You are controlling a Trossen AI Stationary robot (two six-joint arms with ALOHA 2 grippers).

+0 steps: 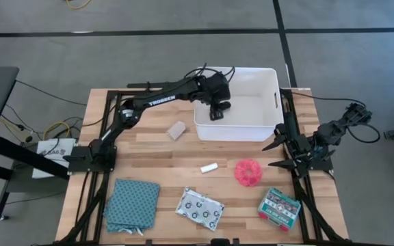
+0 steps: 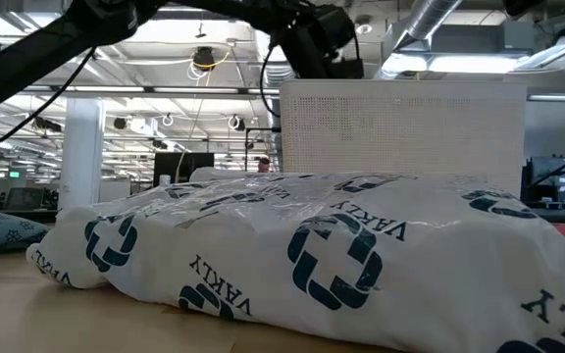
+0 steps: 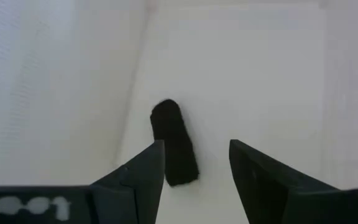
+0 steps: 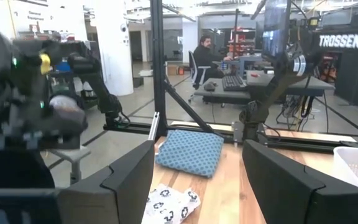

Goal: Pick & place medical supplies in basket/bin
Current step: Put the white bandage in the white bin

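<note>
The left end effector point(image 1: 217, 109) is hanging over the white tub point(image 1: 271, 130) at the far side of the desk point(image 1: 156, 154), its fingers point(image 3: 143, 177) spread apart and gripping nothing. The black cylinder point(image 3: 173, 142) is lying on the tub floor just beneath them. The right end effector point(image 1: 279, 154) is waiting wide open and empty at the desk's right edge.

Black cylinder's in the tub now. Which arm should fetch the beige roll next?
Probably left. The left gripper is open over the white tub, above the black cylinder, and the beige roll lies just left of the tub. The right gripper waits at the table's right edge, farther off.
</note>
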